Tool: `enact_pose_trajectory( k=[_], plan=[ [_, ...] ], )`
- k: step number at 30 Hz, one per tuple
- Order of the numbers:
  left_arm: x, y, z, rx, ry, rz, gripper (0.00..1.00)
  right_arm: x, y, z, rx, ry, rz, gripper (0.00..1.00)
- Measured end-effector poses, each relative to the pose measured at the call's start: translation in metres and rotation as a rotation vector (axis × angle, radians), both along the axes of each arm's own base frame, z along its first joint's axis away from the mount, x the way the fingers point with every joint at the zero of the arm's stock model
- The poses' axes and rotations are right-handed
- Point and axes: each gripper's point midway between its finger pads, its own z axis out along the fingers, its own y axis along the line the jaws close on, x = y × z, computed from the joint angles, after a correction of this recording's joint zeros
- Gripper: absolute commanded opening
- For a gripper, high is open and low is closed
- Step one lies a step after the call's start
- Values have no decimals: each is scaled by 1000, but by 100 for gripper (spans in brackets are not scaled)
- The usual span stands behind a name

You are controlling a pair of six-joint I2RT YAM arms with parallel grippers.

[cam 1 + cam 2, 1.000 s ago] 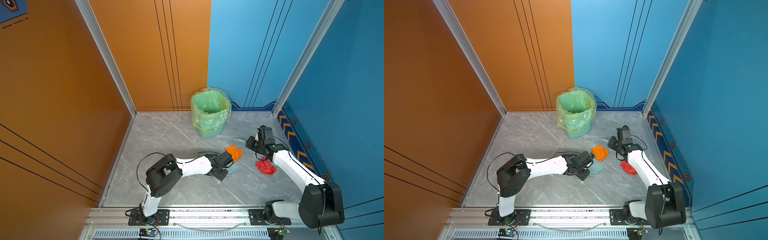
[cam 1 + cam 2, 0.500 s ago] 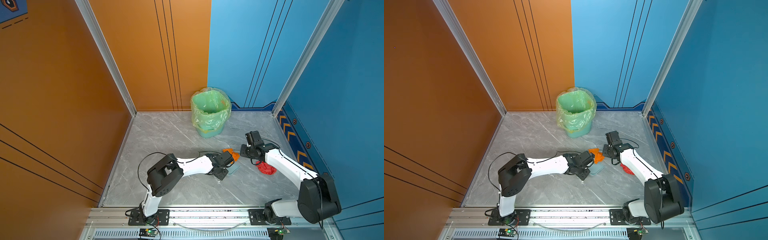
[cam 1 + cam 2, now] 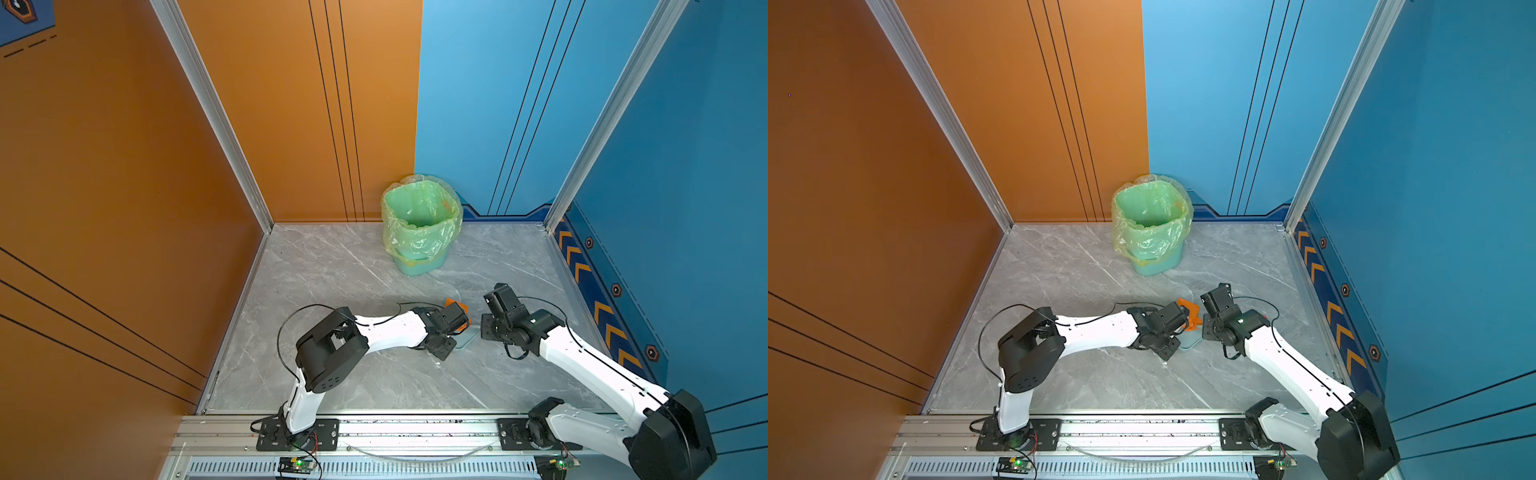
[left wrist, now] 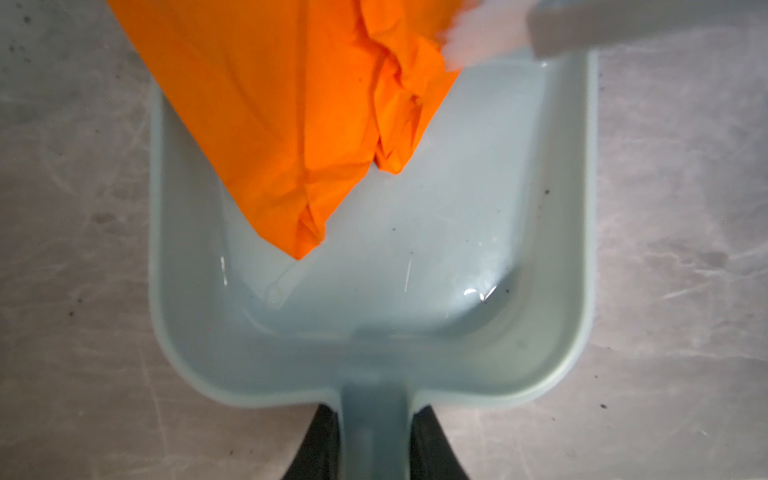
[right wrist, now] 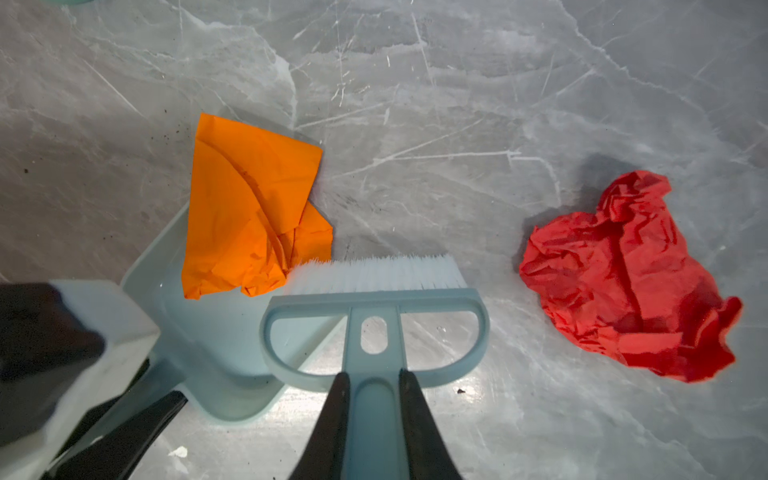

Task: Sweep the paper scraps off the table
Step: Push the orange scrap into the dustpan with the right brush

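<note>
Top views first: what room is there at the edges? (Inspector)

In both top views the tabletop (image 3: 332, 270) lies bare along its left edge, across the far-left corner and along the near edge. The bin (image 3: 419, 249) stands at the far edge, about midway. Both arms meet right of centre, and the right arm (image 3: 590, 365) runs close to the right edge. (Assessor)

What do the wrist views add? (Inspector)

The right wrist view records a red scrap (image 5: 623, 282) on bare marble, well apart from the brush (image 5: 374, 298). The top views do not show it clearly. The left wrist view gives the inside of the dustpan (image 4: 415, 249). The orange scrap (image 4: 291, 124) lies across the open lip, partly in the pan and partly on the tabletop. From above only an orange corner shows, right of centre. (Assessor)

And the tools? (Inspector)

The left gripper (image 4: 374, 415) is pinched tight on the dustpan's handle, with the pan flat on the tabletop. The right gripper (image 5: 374, 374) is clamped on the brush's handle. The white bristles (image 5: 374, 274) touch the orange scrap's edge at the pan's lip. (Assessor)
</note>
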Motion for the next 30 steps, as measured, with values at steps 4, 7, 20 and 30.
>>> enact_pose_trajectory(
  k=[4, 7, 20, 30],
  plan=[
    [0, 0, 0, 0, 0, 0, 0, -6, 0, 5, 11, -20, 8, 0],
    [0, 0, 0, 0, 0, 0, 0, -7, -1, 18, 38, -69, 5, 0],
    [1, 0, 0, 2, -3, 1, 0, 45, -44, 48, 93, -257, -155, 0],
    [1, 0, 0, 2, -3, 1, 0, 70, -22, 14, 56, -199, -58, 0]
  ],
)
